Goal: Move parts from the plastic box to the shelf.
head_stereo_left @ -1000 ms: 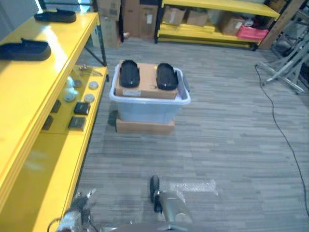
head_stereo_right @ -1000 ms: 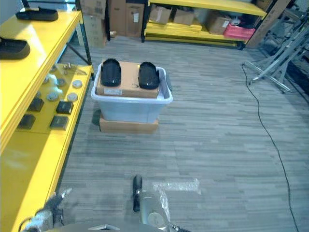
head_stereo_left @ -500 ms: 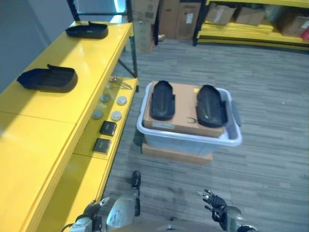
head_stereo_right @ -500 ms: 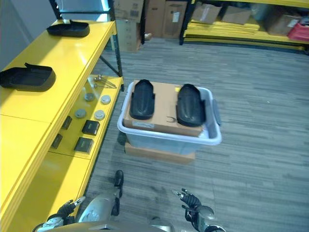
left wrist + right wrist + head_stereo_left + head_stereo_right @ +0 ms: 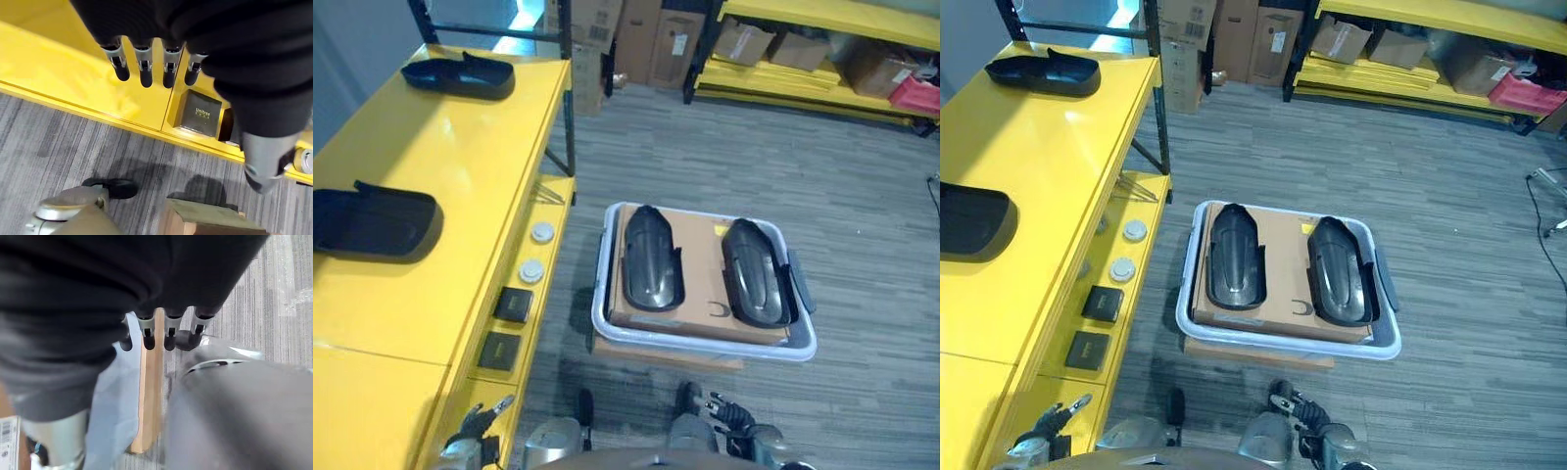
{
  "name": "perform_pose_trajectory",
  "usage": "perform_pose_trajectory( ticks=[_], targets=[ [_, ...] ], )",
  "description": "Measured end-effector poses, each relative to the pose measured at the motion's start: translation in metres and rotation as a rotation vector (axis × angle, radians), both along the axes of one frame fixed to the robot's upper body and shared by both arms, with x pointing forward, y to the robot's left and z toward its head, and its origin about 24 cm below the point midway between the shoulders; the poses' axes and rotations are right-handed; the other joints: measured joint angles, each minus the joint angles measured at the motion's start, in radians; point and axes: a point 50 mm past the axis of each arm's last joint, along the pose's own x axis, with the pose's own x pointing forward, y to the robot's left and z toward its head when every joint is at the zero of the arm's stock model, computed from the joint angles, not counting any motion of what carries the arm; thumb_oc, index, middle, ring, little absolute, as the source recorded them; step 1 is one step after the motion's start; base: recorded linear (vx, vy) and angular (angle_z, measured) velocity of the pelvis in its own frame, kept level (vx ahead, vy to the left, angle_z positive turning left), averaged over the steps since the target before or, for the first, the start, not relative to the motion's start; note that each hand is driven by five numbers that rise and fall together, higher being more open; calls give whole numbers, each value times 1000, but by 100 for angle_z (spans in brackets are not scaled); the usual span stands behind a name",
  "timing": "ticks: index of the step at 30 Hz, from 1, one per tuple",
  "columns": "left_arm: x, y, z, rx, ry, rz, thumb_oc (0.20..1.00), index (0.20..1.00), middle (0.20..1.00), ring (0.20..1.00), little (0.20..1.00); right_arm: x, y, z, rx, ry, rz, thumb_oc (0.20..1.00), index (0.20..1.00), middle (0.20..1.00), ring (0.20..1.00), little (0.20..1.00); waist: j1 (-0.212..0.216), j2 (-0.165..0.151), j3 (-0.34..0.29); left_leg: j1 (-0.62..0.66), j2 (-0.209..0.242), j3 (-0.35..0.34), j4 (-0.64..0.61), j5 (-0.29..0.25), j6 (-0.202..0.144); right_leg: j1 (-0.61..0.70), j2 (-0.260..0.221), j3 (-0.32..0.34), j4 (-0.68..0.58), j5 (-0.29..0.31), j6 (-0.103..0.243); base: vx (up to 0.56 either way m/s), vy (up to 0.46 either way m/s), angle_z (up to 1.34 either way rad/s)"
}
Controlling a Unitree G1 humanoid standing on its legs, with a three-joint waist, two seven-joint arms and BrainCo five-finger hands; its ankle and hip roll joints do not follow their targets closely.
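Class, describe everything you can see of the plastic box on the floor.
The plastic box is pale, translucent, rectangular, with a rolled rim. It stands upright on a flat cardboard piece on the floor beside the yellow shelf. A cardboard box fills it, carrying two black parts side by side. Neither hand touches it.

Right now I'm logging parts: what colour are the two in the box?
Black parts; right eye view shows them best.

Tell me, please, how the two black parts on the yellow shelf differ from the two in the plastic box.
The shelf parts lie sideways on the bare yellow shelf top, far apart; the box parts lie lengthwise, side by side, on brown cardboard in the plastic box. All four are black, elongated moulded shells.
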Motion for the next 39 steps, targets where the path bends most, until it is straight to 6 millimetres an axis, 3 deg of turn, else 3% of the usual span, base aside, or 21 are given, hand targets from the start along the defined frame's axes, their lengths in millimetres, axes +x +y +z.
perform_pose_trajectory(
  ticks=[2, 3, 4, 5, 6, 7, 9, 11, 13, 15, 19, 20, 21, 26, 29, 31, 34, 37, 39],
  targets=[
    [-4, 2, 0, 6, 8, 5, 1000, 1000, 1000, 1000, 1000, -4, -2, -1, -4, 9, -37, 1000, 1000, 1000, 1000, 1000, 0, -10, -31, -9, 19, -10, 18, -13, -24, 31, 56, 33, 7, -23, -8, 64, -606, 4],
    [-7, 5, 0, 14, 14, 20, 1000, 1000, 1000, 1000, 1000, -2, 0, 0, 3, -6, -53, 1000, 1000, 1000, 1000, 1000, -4, -15, -35, -33, 35, -10, 63, -35, -54, 58, 96, 32, -11, -57, -37, 48, -460, -9],
    [-9, 6, 0, 14, 17, 32, 1000, 1000, 1000, 1000, 1000, -1, 1, -1, 5, -6, -53, 1000, 1000, 1000, 1000, 1000, -4, -28, -40, -35, 41, -7, 78, -44, -66, 82, 124, 30, -45, -54, -53, 39, -452, -14],
    [-11, 6, -1, 11, 20, 40, 1000, 1000, 1000, 1000, 1000, -3, 0, -1, 3, 4, -55, 1000, 1000, 1000, 1000, 1000, -3, -38, -46, -32, 43, -3, 78, -47, -72, 104, 130, 13, -76, -67, -50, 16, -283, -24],
    [-11, 2, -2, -2, 19, 45, 1000, 1000, 1000, 1000, 1000, -2, -4, 0, -8, 7, -61, 1000, 1000, 1000, 1000, 1000, -2, -28, -47, -31, 62, 1, 86, -52, -84, 122, 147, 10, -109, -63, -48, 8, -373, -28],
    [-15, -11, -6, -42, 19, 52, 1000, 1000, 1000, 1000, 1000, -7, -14, 0, -37, 29, -74, 1000, 1000, 1000, 1000, 1000, -8, -11, -51, -39, 107, 1, 97, -42, -100, 133, 195, 8, -148, -48, -76, -14, -329, -31],
    [-13, -24, -9, -83, 12, 45, 1000, 1000, 1000, 1000, 1000, -13, -27, 2, -59, 39, -114, 1000, 1000, 1000, 1000, 1000, -10, 4, -51, -40, 145, 13, 110, -23, -121, 150, 234, 14, -177, -38, -111, -39, -249, -18],
    [-11, -33, -11, -103, 7, 38, 1000, 1000, 1000, 1000, 1000, -19, -37, 4, -83, 49, -134, 1000, 1000, 1000, 1000, 1000, -21, 1, -49, -69, 166, 17, 130, 1, -141, 148, 252, 5, -181, -41, -136, -70, -181, 6],
    [1, -39, -9, -115, -21, 16, 1000, 1000, 1000, 1000, 1000, -32, -52, 7, -121, 53, -154, 1000, 1000, 1000, 1000, 1000, -41, -9, -36, -89, 197, 90, 127, 41, -148, 127, 274, -19, -183, -50, -172, -64, -103, 22],
    [11, -41, -6, -119, -62, 5, 1000, 1000, 1000, 1000, 1000, -25, -55, 12, -130, -5, -140, 1000, 1000, 1000, 1000, 1000, -54, -18, -7, -56, 150, 96, 100, 27, -136, 89, 274, 2, -178, -29, -171, -103, -14, -8],
    [36, -39, 2, -108, -117, -34, 1000, 1000, 1000, 1000, 1000, -10, -52, 19, -110, -110, -156, 1000, 1000, 1000, 1000, 1000, -74, 2, 42, -47, 145, 97, 67, 11, -131, 85, 269, -16, -180, -11, -154, 17, 51, 9],
    [39, -38, 4, -97, -123, -52, 1000, 1000, 1000, 1000, 1000, -7, -52, 20, -112, -134, -160, 1000, 1000, 1000, 1000, 1000, -81, 11, 43, -39, 147, 98, 52, -21, -126, 88, 271, -25, -183, -13, -149, 91, 70, 14],
    [40, -35, 4, -78, -117, -80, 1000, 1000, 1000, 1000, 1000, 1, -51, 25, -115, -181, -156, 1000, 1000, 1000, 1000, 1000, -75, 2, 44, -25, 134, 98, 30, -25, -118, 91, 263, -19, -183, -8, -137, 105, 83, 13],
    [23, -10, 6, -6, -67, -95, 1000, 1000, 1000, 1000, 1000, 32, -46, 61, -164, -457, -107, 1000, 1000, 1000, 1000, 1000, -94, -15, 41, 0, 96, 99, -6, -19, -99, 101, 226, -15, -183, -2, -112, 22, 51, 1],
    [15, 1, 9, 19, -65, -89, 1000, 1000, 1000, 1000, 1000, 64, -51, 101, -214, -648, -66, 1000, 1000, 1000, 1000, 1000, -103, -23, 41, -2, 84, 108, -6, -18, -89, 97, 221, -15, -183, 9, -92, 18, 57, -4],
    [7, 2, 7, 21, -42, -91, 1000, 1000, 1000, 1000, 1000, 80, -55, 128, -248, -752, -33, 1000, 1000, 1000, 1000, 1000, -106, -29, 40, -2, 85, 114, -6, -14, -84, 93, 221, -7, -184, 9, -91, 18, 29, -10],
    [-1, 0, 5, 11, -24, -86, 1000, 1000, 1000, 1000, 1000, 94, -61, 152, -284, -832, -53, 1000, 1000, 1000, 1000, 1000, -106, -42, 34, -2, 91, 123, -1, -11, -87, 87, 226, 6, -184, 10, -92, 85, 47, -13],
    [-1, -7, 3, -7, -24, -99, 1000, 1000, 1000, 1000, 1000, 121, -68, 200, -345, -964, -18, 1000, 1000, 1000, 1000, 1000, -116, -45, 32, 0, 92, 131, 0, -11, -87, 85, 226, 11, -184, 11, -91, 63, 25, -9],
    [5, -10, 4, -10, -37, -124, 1000, 1000, 1000, 1000, 1000, 131, -77, 207, -389, -939, -32, 1000, 1000, 1000, 1000, 1000, -106, -46, 32, -6, 92, 131, 0, -10, -87, 80, 226, 10, -184, 14, -90, -9, -6, 2]
  ],
)
